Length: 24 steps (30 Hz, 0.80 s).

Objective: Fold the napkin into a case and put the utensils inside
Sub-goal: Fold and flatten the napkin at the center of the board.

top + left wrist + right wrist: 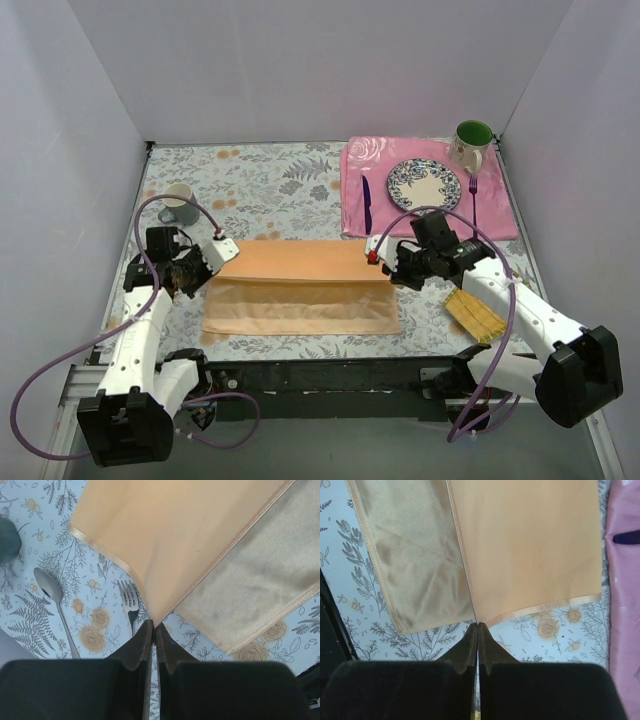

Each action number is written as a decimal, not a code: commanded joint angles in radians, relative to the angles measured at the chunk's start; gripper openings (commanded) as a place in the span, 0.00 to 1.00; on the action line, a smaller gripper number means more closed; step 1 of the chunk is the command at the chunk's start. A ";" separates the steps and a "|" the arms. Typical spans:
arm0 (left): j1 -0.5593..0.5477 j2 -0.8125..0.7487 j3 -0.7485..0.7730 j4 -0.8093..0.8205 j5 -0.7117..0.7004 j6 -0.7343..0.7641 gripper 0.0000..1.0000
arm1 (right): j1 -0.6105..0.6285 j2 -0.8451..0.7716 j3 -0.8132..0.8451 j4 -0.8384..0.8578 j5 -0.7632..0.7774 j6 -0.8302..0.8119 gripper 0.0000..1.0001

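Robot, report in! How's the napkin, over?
Left end effector and right end effector shut on napkin corners. Fold partly done. Silver fork, spoon near left corner.

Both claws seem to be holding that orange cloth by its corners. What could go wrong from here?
1. The left gripper and right gripper each pinch only the very tip of a corner of the napkin, so one corner could slip free mid-fold.
2. A silver fork and spoon lie right by the left gripper; the cloth might land on them or drag them.
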 commanded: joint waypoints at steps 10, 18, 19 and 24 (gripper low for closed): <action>0.007 0.005 -0.209 0.047 -0.065 0.075 0.01 | 0.069 0.030 -0.183 0.081 0.032 0.015 0.01; 0.007 -0.017 -0.255 0.060 -0.085 0.103 0.03 | 0.107 0.070 -0.181 0.102 0.039 0.022 0.01; 0.007 -0.019 -0.250 0.060 -0.082 0.101 0.03 | 0.111 0.078 -0.177 0.098 0.039 0.020 0.01; 0.007 -0.008 -0.154 0.013 -0.048 0.061 0.00 | 0.115 0.069 -0.094 0.006 0.022 0.035 0.01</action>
